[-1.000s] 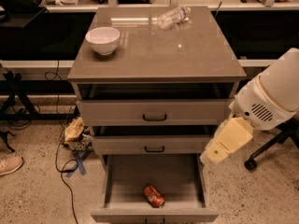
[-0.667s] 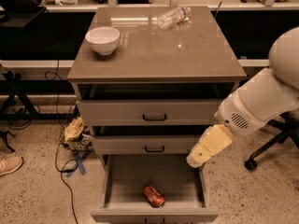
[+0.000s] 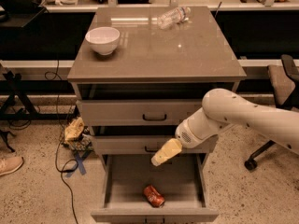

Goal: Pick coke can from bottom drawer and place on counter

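The coke can (image 3: 153,195) lies on its side on the floor of the open bottom drawer (image 3: 110,185), near the front middle. My gripper (image 3: 164,153) hangs from the white arm that reaches in from the right. It is above the drawer's back part, up and slightly right of the can, and not touching it. The counter (image 3: 187,55) is the glossy grey-brown top of the cabinet.
A white bowl (image 3: 103,39) stands on the counter's left side. A clear plastic bottle (image 3: 173,17) lies at the back. The two upper drawers (image 3: 154,112) are slightly ajar. Cables and a crumpled bag (image 3: 74,129) lie on the floor at left. An office chair (image 3: 280,85) is at right.
The arm has swung left and down from the cabinet's right side, and the gripper is now over the open bottom drawer. The can has not moved.
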Tool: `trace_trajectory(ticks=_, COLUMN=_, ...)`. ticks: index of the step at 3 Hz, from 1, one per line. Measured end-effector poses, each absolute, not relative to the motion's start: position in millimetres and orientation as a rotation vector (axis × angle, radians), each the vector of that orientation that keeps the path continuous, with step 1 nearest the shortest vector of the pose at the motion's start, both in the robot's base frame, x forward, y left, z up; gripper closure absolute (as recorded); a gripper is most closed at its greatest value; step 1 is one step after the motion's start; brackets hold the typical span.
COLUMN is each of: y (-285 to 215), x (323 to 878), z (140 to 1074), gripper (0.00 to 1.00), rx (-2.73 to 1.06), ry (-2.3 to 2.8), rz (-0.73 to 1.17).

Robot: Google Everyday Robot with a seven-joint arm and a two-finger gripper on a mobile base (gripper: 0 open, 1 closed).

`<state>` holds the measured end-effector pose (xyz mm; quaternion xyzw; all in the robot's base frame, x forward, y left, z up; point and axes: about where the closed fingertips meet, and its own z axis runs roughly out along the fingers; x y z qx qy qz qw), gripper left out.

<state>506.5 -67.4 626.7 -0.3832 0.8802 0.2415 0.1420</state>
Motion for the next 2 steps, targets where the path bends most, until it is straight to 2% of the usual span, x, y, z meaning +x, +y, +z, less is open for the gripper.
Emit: trace_trajectory(ticks=2, y=-77.2, x=506.1, z=604.0, gripper=0.0, rx=-1.075, ry=2.582, rz=0.64)
